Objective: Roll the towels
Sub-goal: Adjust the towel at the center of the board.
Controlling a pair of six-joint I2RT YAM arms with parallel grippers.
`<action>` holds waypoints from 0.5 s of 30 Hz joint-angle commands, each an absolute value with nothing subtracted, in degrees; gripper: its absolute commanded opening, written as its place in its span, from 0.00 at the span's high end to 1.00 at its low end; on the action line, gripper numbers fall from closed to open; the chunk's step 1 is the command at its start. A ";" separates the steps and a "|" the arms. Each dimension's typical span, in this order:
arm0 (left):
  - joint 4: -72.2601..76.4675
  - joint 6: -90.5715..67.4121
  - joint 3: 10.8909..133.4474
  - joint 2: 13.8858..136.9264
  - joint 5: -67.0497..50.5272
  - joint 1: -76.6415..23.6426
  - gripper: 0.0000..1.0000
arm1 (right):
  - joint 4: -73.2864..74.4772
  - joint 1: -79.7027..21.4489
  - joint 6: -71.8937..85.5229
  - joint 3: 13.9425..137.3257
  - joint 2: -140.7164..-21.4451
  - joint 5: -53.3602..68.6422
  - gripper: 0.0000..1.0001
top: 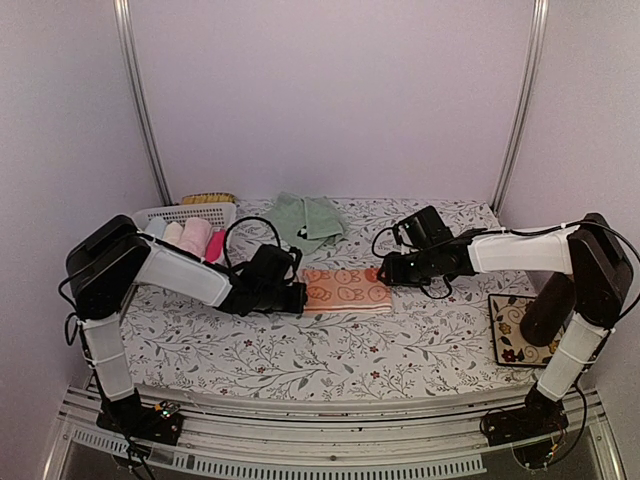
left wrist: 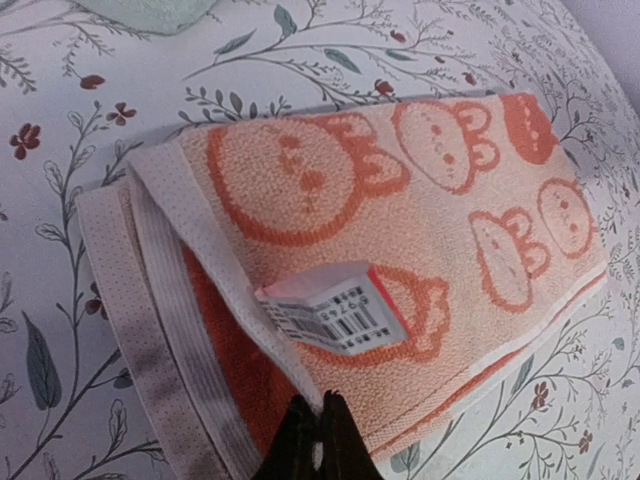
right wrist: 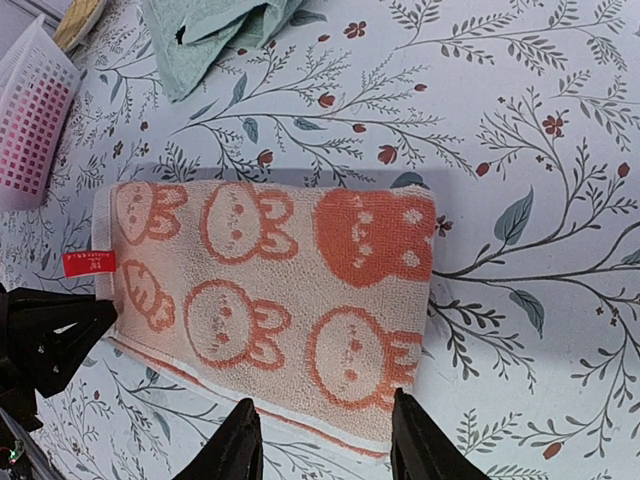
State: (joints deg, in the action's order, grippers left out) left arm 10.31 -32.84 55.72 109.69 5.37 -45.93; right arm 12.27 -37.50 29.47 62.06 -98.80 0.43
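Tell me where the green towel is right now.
In the top view, the green towel lies crumpled at the far middle of the table, just beyond the orange towel and right of the white basket.

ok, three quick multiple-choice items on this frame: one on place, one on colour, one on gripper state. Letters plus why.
1. Where does the green towel lie?
A. in the basket
B. on the table, behind the orange towel
C. folded on top of the orange towel

2. What colour is the small label on the orange towel?
A. red
B. blue
C. black

3. How is the right gripper?
A. shut on the green towel
B. open, fingers above the orange towel's edge
C. shut on nothing, off the table

Answers:
1 B: the top view shows it crumpled on the cloth, farther back, apart from the orange one.
2 A: the right wrist view shows a red tag at the towel's far end.
3 B: both fingers stand apart with nothing between them.
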 commanded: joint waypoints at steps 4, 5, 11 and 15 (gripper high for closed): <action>6.96 -32.03 54.79 105.65 7.36 -44.75 0.99 | 11.57 -37.54 28.61 62.60 -98.23 -1.41 0.55; 6.64 -32.01 54.66 105.42 7.42 -44.66 0.99 | 11.53 -37.55 28.57 62.76 -98.40 -1.36 0.55; 5.52 -32.04 54.16 104.80 6.88 -44.47 0.97 | 11.83 -37.53 28.22 63.68 -99.29 -1.23 0.55; 5.64 -33.01 53.22 105.65 5.37 -44.47 0.94 | 12.03 -37.55 28.13 63.98 -99.71 -1.26 0.55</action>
State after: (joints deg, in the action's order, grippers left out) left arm 7.16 -32.67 54.83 106.30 6.55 -45.19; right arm 12.36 -37.50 28.84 62.35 -98.80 -0.54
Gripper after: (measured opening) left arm 0.053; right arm 0.454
